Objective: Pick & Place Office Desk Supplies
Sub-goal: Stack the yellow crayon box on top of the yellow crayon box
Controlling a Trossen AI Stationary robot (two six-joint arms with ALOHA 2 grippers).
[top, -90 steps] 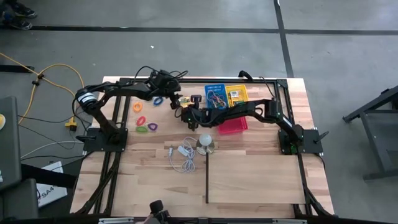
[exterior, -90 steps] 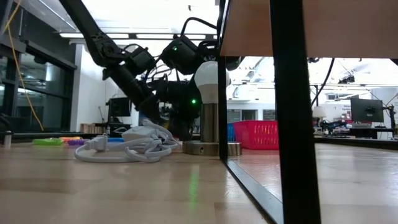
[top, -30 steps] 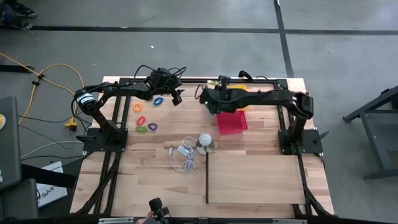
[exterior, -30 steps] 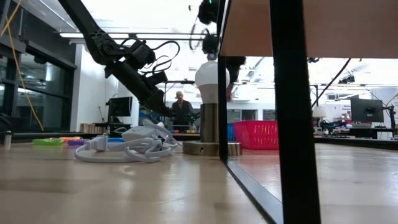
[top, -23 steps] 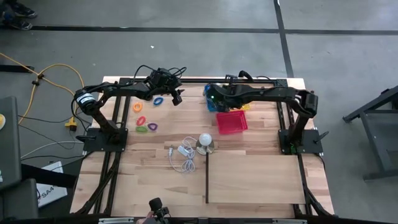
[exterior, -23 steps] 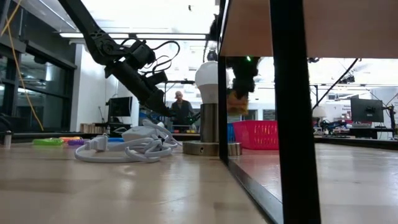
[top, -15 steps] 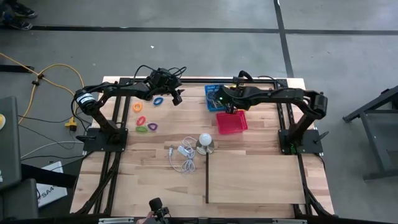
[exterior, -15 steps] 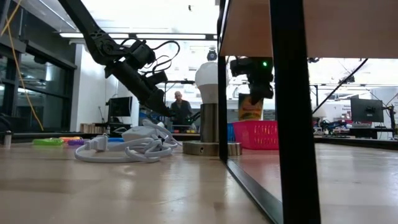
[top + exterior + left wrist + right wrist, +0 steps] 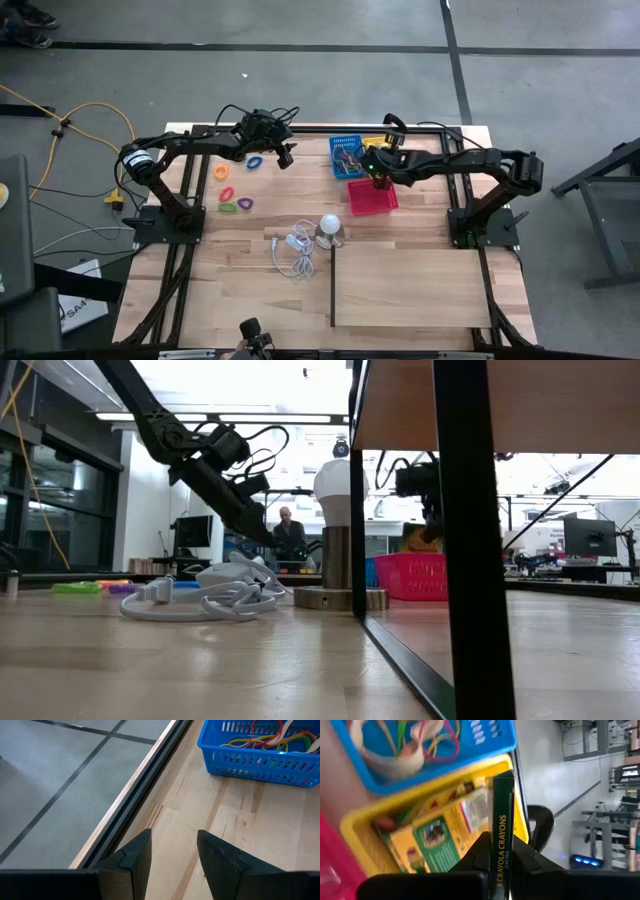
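Note:
My right gripper (image 9: 378, 172) hangs over the baskets at the table's far side, shut on a yellow-and-green crayon packet (image 9: 500, 795). Under it the right wrist view shows a yellow basket (image 9: 355, 827) with more packets (image 9: 435, 840) and a blue basket (image 9: 495, 735) of rubber bands. A red basket (image 9: 372, 198) stands just nearer. My left gripper (image 9: 287, 157) is open and holds nothing. It hovers over bare wood left of the blue basket (image 9: 260, 757). Coloured rings (image 9: 232, 190) lie on the table to its left. My right gripper pinches the crayon packet between its two fingers, which lie on the packet's two broad faces. The narrow green printed side (image 9: 500, 827) faces the wrist camera. The packet is lifted clear above the baskets and shows yellow below the gripper in the low view (image 9: 418, 540).
A white bulb on a silvery base (image 9: 330, 228) and a coiled white cord (image 9: 296, 250) sit mid-table. A raised wooden board (image 9: 410, 285) on a black frame covers the near right. A person (image 9: 290, 530) stands in the room beyond the table.
My right gripper has carried the packet toward the table's right edge, from above bare wood left of the blue basket to above the yellow and red baskets, and has stayed shut on it. The packet has risen a little. My left arm has kept still.

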